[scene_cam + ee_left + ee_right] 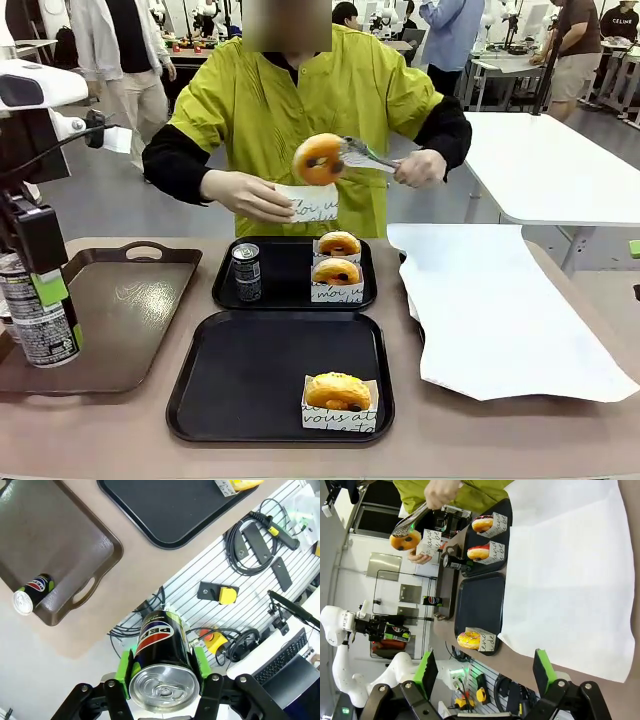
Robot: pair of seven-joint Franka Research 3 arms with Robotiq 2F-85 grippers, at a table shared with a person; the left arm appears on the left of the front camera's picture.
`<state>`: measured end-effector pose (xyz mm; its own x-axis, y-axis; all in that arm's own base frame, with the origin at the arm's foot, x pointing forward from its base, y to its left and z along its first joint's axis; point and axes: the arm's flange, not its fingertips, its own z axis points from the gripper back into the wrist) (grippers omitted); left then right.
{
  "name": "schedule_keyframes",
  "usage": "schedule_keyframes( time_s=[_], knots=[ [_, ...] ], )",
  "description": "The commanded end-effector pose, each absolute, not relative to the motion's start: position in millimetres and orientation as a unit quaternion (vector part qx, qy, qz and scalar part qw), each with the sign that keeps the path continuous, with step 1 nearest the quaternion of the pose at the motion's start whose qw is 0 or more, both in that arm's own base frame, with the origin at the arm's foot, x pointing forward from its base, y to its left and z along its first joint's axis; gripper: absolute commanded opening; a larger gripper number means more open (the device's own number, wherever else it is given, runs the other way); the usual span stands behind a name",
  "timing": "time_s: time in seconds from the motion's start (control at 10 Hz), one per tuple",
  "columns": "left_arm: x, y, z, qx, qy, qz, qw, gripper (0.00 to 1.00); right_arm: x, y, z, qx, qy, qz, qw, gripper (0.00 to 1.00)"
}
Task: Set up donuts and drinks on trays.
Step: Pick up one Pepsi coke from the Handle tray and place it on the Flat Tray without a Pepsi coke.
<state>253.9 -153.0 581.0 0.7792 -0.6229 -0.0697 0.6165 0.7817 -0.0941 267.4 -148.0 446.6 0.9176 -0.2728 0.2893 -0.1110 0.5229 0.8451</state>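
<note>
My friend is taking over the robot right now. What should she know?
Left gripper: shut on a Pepsi can, held up at the robot's left, over the brown tray's side.
Right gripper: open, holding nothing.
Person: tongs in one hand lift a donut; the other hand holds an empty sleeve.
Far tray: two sleeved donuts, one black can.
Near tray: one sleeved donut, no drink yet.
Another Pepsi can stands on the brown tray.
Left: lifted donut into its sleeve and onto a tray; a drink for the near tray.

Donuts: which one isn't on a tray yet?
The donut the person holds up in tongs above the far black tray. The other three sit in paper sleeves on the black trays.
</note>
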Motion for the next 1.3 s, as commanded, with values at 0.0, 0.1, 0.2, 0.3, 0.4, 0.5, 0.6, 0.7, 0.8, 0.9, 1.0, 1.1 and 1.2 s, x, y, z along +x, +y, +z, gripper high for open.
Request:
schedule_keyframes(
  time_s=[0.0, 0.1, 0.2, 0.3, 0.4, 0.5, 0.6, 0.7, 0.8, 0.9, 1.0, 1.1, 1.2],
  knots=[
    [281, -181, 564, -0.023, 0.047, -0.318, 0.947, 0.59, 269, -148, 447, 0.487, -0.199, -0.047, 0.849, 1.0],
    [293, -194, 563, -0.025, 0.039, -0.309, 0.95, 0.59, 269, -148, 447, 0.487, -0.199, -0.047, 0.849, 1.0],
    [295, -204, 557, -0.022, 0.033, -0.301, 0.953, 0.59, 269, -148, 447, 0.487, -0.199, -0.047, 0.849, 1.0],
    [308, -220, 552, -0.019, 0.035, -0.298, 0.954, 0.59, 269, -148, 447, 0.487, -0.199, -0.047, 0.849, 1.0],
    [317, -235, 546, -0.013, 0.032, -0.299, 0.954, 0.59, 269, -148, 447, 0.487, -0.199, -0.047, 0.849, 1.0],
    [317, -247, 538, -0.006, 0.024, -0.298, 0.954, 0.59, 269, -148, 447, 0.487, -0.199, -0.047, 0.849, 1.0],
    [325, -259, 532, -0.009, 0.007, -0.306, 0.952, 0.59, 269, -148, 447, 0.487, -0.199, -0.047, 0.849, 1.0],
    [332, -268, 524, -0.014, -0.01, -0.318, 0.948, 0.59, 269, -148, 447, 0.487, -0.199, -0.047, 0.849, 1.0],
    [323, -261, 525, -0.015, 0.012, -0.329, 0.944, 0.59, 269, -148, 447, 0.487, -0.199, -0.047, 0.849, 1.0],
    [298, -227, 559, -0.006, 0.066, -0.327, 0.943, 0.59, 269, -148, 447, 0.487, -0.199, -0.047, 0.849, 1.0],
    [264, -186, 598, -0.027, 0.058, -0.355, 0.933, 0.59, 269, -148, 447, 0.487, -0.199, -0.047, 0.849, 1.0],
    [227, -160, 612, -0.03, 0.044, -0.358, 0.932, 0.59, 269, -148, 447, 0.487, -0.199, -0.047, 0.849, 1.0],
    [224, -154, 617, -0.032, 0.032, -0.35, 0.936, 0.59, 269, -148, 447, 0.487, -0.199, -0.047, 0.849, 1.0]
  ],
)
